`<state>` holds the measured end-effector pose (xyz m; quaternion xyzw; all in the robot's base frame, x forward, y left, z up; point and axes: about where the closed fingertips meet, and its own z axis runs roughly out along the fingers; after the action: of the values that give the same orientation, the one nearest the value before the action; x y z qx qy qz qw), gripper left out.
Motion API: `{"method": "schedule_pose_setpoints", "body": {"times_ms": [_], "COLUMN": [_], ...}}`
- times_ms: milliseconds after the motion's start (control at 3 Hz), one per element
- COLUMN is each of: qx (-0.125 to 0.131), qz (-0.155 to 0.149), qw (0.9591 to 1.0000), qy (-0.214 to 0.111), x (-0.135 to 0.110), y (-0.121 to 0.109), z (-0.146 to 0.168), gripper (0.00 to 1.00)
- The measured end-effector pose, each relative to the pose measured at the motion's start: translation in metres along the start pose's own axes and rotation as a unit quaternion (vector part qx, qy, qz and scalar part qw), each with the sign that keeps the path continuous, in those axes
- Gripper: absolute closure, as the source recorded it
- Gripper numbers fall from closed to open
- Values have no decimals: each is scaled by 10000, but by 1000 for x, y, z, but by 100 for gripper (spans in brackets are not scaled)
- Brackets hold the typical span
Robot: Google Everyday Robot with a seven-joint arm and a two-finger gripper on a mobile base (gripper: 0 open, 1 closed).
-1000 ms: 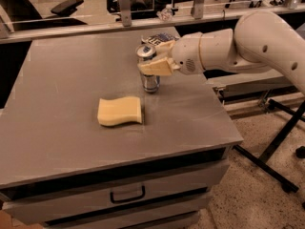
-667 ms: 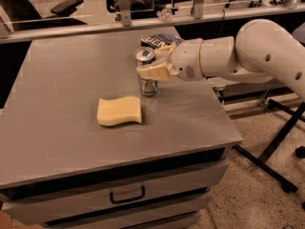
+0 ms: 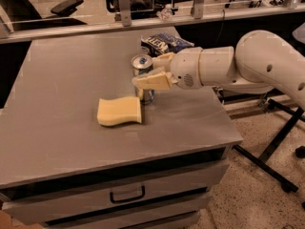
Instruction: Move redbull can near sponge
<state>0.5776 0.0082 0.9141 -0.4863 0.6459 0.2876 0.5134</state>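
Pincer [image 3: 146, 71] opens its two pale fingers around the can [image 3: 141, 62], low over the grey table [image 3: 57, 80]. We see the can upright, just beside the sponge [image 3: 119, 111], on the arm's side. Snack bag [image 3: 167, 43] lies behind.

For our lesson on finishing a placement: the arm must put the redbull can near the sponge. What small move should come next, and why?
Probably keep opening the gripper and let go. It is opening around the redbull can, which stands upright just beside the sponge, its base seemingly on the table.
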Motion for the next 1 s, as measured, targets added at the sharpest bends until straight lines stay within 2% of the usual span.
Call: {"method": "schedule_pose_setpoints", "body": {"times_ms": [333,667,1000], "qx": [27,333,973], "qz": [35,217,573], "qw": [10000,9990,9926], "qy": [36,184,444], "x": [1,12,31], "y": [3,4,6], "z": [0,-8,-32], "gripper": [0,0,0]}}
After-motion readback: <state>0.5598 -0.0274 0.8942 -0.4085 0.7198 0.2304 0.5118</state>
